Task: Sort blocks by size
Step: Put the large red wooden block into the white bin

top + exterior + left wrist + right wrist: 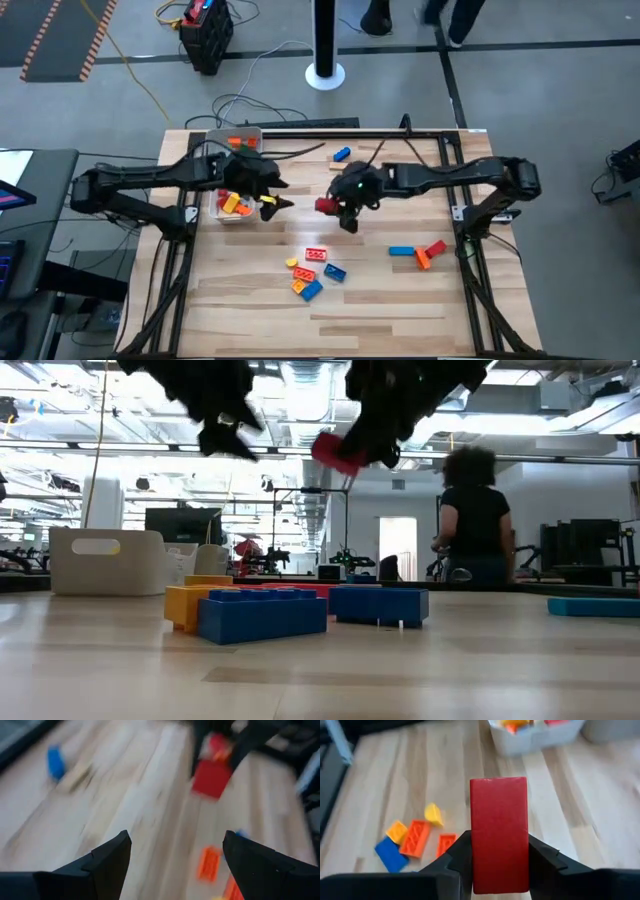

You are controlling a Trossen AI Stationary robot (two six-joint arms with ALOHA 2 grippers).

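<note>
Red brick [499, 834] filled the right wrist view, clamped between the right gripper's [499, 865] two dark fingers, which were closed on its long sides. From above, that gripper [345, 205] hung over the middle of the table with the brick [326, 205] at its tip, well clear of the wood; the low view showed the same brick [336, 452] high above the tabletop.

Sorting looked only partly done. One white tray [224, 213] near the left arm held a few orange, red and yellow bricks, and a second tray [238, 135] at the far edge held a couple more. Much was left: a loose cluster [312, 272] of red, orange, yellow and blue bricks lay on the near middle of the table, a blue bar [402, 251] with red and orange pieces beside it lay toward the right, and a lone blue brick [341, 154] sat near the far edge.

The left gripper [272, 196] hovered just beside the nearer tray, its fingers spread wide and holding nothing, though a yellow spot near its tip in the high view was too small to judge. Its wrist view looked across at the red brick [211, 777] in the other gripper, a short way off. The held brick was to the right of the trays, somewhat nearer the cluster.
</note>
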